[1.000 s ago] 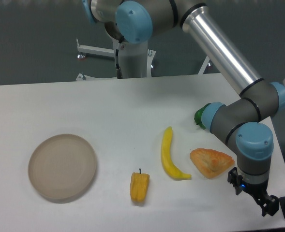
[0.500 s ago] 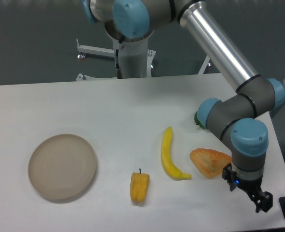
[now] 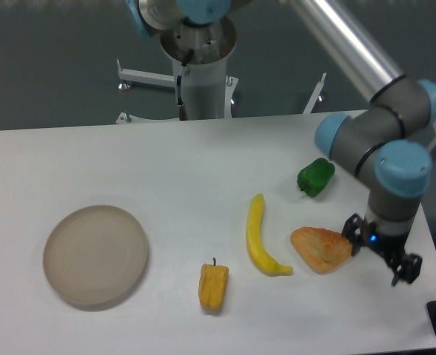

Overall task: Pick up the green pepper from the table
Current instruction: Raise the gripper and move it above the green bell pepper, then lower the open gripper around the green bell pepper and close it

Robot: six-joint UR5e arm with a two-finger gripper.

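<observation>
Nearest to the camera, on the white worktop (image 3: 166, 163), lies a small yellow-orange pepper (image 3: 213, 287) with a dark stem, and left of it a round beige plate (image 3: 95, 255). A little further back are the banana (image 3: 260, 238) and an orange wedge-shaped piece (image 3: 321, 248). The gripper (image 3: 380, 260) hangs well above the worktop, near the right edge of this wedge in the picture. Its fingers look somewhat apart, but they are small and dark, so I cannot tell for sure if it is spread or closed. It holds nothing that I can see.

Further back, the green pepper (image 3: 315, 177) rests alone on the worktop, beyond the wedge and to the right of the banana tip, near the elbow of the arm (image 3: 366, 133). It is not yet grasped.

I judge the pepper to be light and quite stiff, with a glossy skin that may slip. Its lumpy, rounded body could roll under a one-sided push. The best hold is probably across the widest part of the body, from above, with the fingers on two opposite flatter sides.
</observation>
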